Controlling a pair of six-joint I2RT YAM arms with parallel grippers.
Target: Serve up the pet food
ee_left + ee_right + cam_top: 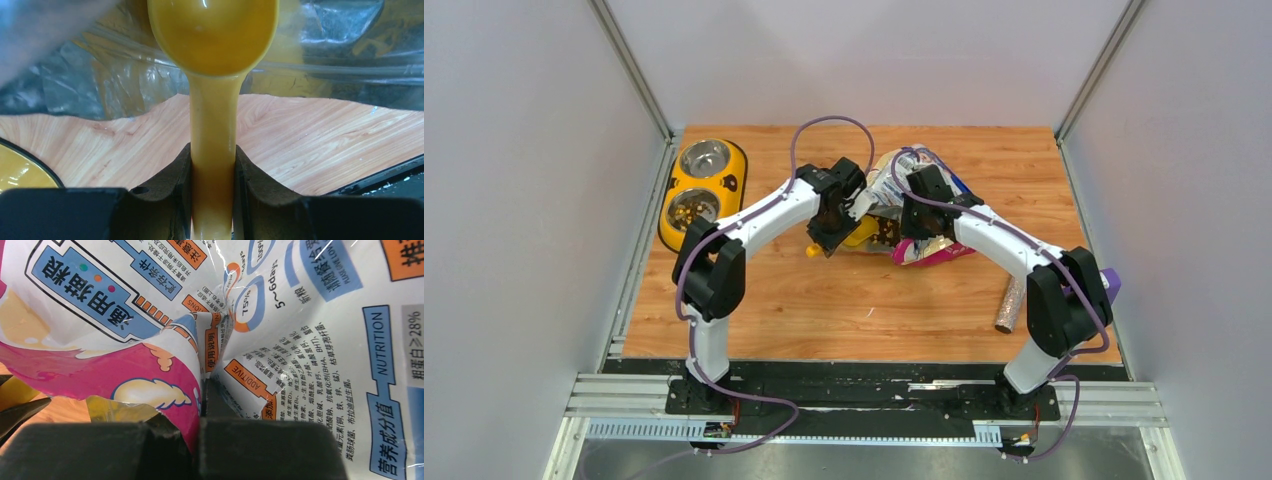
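The cat food bag [939, 250] lay in the middle of the desk [844, 310], its edge clamped in the right tool [202, 407], while the left tool [212, 157], clamped on a yellow scoop [212, 35], sat at its mouth; a slipping fold could collapse the opening and scatter kibble [887, 233].

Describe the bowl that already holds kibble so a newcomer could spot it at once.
Start at the wooden table and go to its far left corner, where a yellow two-bowl feeder lies. The bowl with kibble is the steel one nearer the arms' bases; its twin behind it is shiny and empty.
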